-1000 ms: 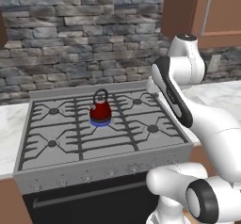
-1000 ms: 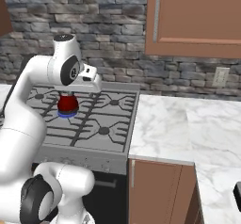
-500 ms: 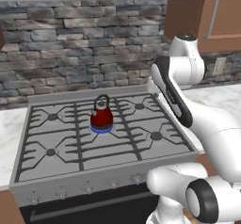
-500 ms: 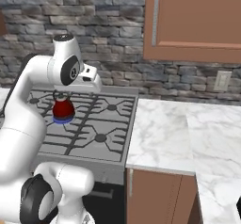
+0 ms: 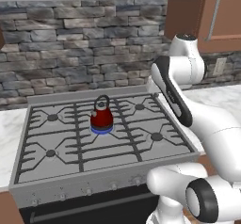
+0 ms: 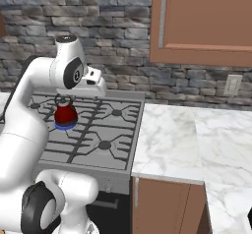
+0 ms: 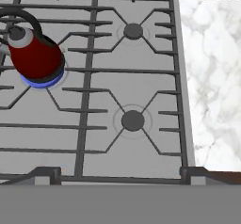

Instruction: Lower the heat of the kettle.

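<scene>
Kettle first: the small rounded dark-red kettle [image 5: 101, 118] with a silver top and a thin dark loop handle stands upright on the centre burner of the grey gas stove [image 5: 28, 171], on its dark iron grates, with the burner's blue flame under it. The right base view shows the same kettle [image 6: 65, 115] on the middle of the stove [image 6: 123, 165], partly behind the white robot arm [image 6: 29, 105]. From the hand camera the kettle [image 7: 34, 56] sits at the upper left, the burner's blue flame showing beneath it, with two bare round burners [image 7: 132, 120] to its right, well apart from it.

A row of small grey knobs [image 5: 87, 190] runs along the stove's front panel, below the grates. White marble countertop [image 6: 177, 144] lies to the right of the stove, touching its edge, and shows as a pale strip [image 7: 212, 77] in the hand view. Brown wooden cabinets [image 6: 206, 21] hang above it, against a grey stone wall [image 5: 70, 44].

The arm [image 5: 174, 91] is raised above the right side of the stove, apart from the kettle. The claw's fingertips are not clear enough to judge, so I cannot tell whether the claw is open or closed.
</scene>
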Motion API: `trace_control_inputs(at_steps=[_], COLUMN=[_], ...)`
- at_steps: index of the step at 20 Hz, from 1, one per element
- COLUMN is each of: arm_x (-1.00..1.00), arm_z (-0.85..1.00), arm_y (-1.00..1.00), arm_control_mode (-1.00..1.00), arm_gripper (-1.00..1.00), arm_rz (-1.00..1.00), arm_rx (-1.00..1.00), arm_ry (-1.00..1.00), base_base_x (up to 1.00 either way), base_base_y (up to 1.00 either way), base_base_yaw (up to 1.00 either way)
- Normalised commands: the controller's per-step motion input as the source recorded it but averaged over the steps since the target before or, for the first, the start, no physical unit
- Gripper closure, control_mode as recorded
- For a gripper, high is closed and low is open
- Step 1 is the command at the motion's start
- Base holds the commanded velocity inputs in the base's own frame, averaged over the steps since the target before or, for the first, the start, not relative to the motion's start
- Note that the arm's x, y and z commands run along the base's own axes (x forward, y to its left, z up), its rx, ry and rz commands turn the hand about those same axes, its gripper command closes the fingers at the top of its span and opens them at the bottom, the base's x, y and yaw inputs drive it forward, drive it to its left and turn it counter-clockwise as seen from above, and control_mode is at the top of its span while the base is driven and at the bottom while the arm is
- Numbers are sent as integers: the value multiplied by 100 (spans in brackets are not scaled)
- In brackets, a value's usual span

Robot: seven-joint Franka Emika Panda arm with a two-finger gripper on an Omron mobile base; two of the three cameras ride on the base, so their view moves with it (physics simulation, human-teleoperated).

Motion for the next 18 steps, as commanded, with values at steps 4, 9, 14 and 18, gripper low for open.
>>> trace_control_inputs(at_steps=[4,9,14,18], arm_x=[-17,-45,-49,-49], arm_z=[-8,-25,-38,-41], arm_y=[21,82,100,100], arm_control_mode=[-100,-100,-100,-100], arm_gripper=[-100,-100,-100,-100], arm_rz=[1,15,28,30], arm_rx=[-5,-25,-35,-37], arm_ry=[0,0,0,0], base_base_x=[0,0,0,0], base_base_y=[0,0,0,0], base_base_yaw=[0,0,0,0])
